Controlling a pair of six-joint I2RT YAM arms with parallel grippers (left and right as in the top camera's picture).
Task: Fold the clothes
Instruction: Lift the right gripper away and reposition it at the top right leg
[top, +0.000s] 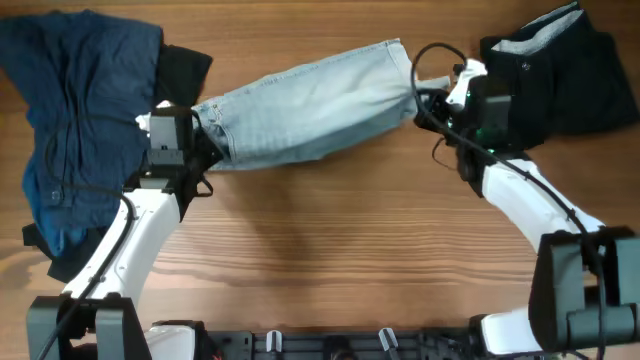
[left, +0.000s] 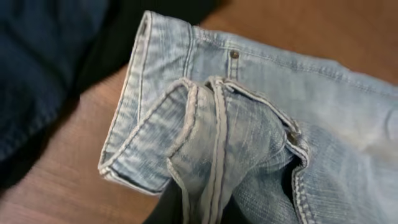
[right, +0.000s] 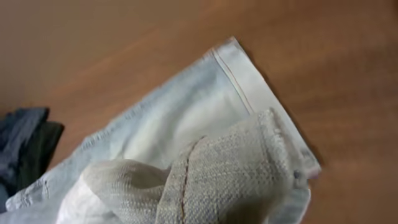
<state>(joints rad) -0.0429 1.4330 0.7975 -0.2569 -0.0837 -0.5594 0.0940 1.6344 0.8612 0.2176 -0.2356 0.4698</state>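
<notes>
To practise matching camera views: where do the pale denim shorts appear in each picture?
Overhead: shorts slant across top centre.
Left wrist: waistband end, centre and right.
Right wrist: cuffed hem, centre to bottom.
Shared landmark: navy garment, left of them.

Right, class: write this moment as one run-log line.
left gripper: holds denim shorts waistband; right gripper: holds cuffed hem; shorts: stretched between both grippers

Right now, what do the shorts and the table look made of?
Shorts: pale faded denim, likely cotton; the left wrist view shows twill weave, heavy topstitched seams and a rivet. Table: wood or wood-look laminate, smooth, with grain streaks.
</notes>
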